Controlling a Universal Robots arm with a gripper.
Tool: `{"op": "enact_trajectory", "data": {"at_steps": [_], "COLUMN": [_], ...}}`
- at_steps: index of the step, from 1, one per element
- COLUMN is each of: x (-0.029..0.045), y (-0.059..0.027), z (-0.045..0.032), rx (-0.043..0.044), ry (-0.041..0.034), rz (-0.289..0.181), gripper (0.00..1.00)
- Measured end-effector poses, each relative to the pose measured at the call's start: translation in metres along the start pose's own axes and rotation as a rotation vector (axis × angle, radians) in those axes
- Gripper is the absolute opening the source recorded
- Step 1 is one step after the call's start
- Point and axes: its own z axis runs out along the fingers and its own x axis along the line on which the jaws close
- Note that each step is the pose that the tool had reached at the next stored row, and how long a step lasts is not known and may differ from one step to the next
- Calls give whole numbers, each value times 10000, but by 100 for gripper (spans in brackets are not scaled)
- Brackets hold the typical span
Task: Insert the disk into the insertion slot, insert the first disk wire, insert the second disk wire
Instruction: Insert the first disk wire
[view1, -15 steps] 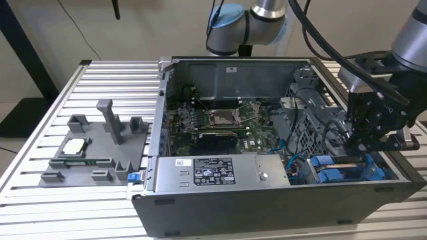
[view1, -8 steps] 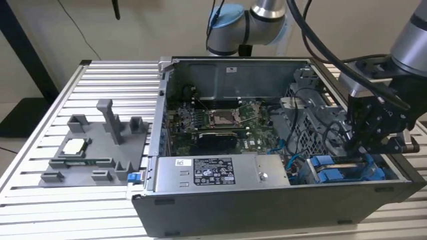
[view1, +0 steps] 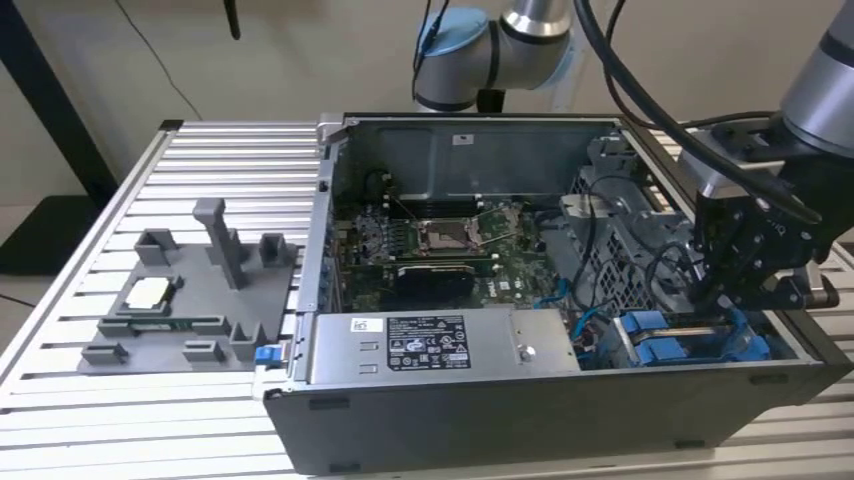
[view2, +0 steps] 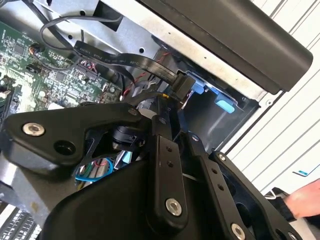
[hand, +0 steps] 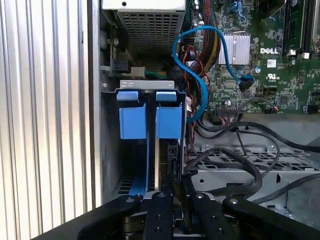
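The disk sits edge-on in its blue carrier inside the slot of the drive bay, at the case's near corner on the exterior view's right. My gripper reaches down into that bay. In the first wrist view my gripper has its fingers drawn close together around a black connector at the disk's edge. In the second wrist view this connector ends a flat black disk wire and lies against a blue carrier tab, with my gripper just under it.
A second blue carrier stands beside the first. A looped blue cable and thick black cables crowd the bay. The power-supply box lies alongside. A grey fixture plate lies on the slatted table. A hand shows outside the case.
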Motion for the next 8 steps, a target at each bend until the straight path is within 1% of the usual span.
{"op": "enact_trajectory", "data": {"at_steps": [5, 8], "x": [0, -1], "y": [-4, -8], "z": [9, 13], "rx": [0, 1], "ry": [-4, -24], "rz": [-1, 0], "gripper": [19, 19]}}
